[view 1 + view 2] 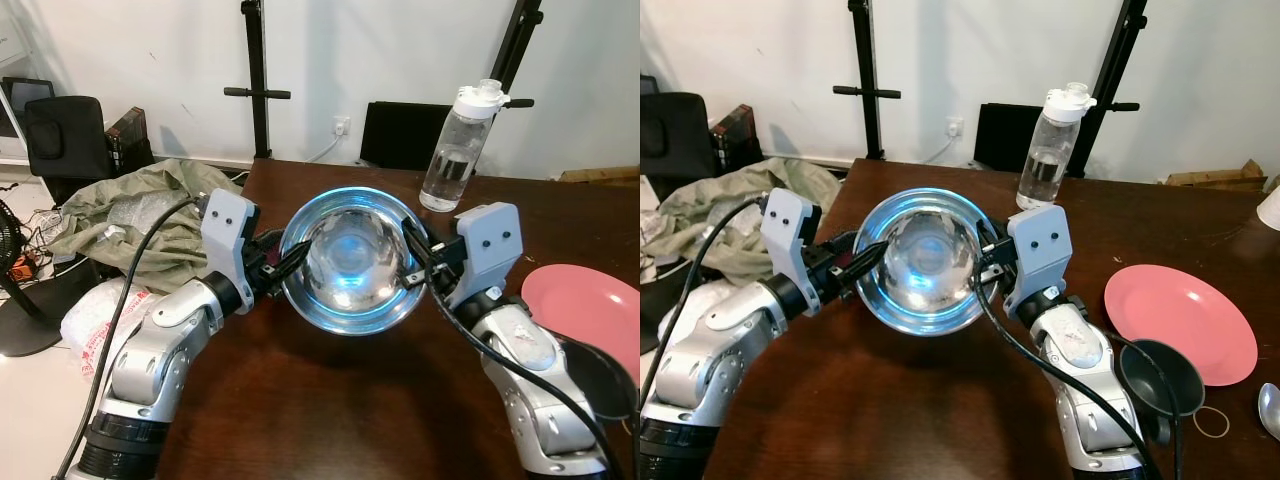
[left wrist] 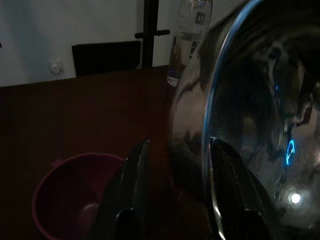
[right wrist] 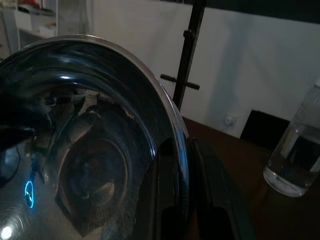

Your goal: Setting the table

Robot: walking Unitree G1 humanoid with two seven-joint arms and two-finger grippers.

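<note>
The shiny round steel bowl (image 1: 350, 262) hides the table beneath it; beyond the right gripper (image 1: 412, 266), the flat pink plate (image 1: 588, 305) is cut off by the picture's edge.

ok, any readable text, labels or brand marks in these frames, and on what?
None can be read.
Water bottle: a dark label patch near its top, too blurred to read.
Steel bowl, held at its rim by the right gripper: reflections and a blue glow, no lettering.
Pink plate: unmarked.
</note>
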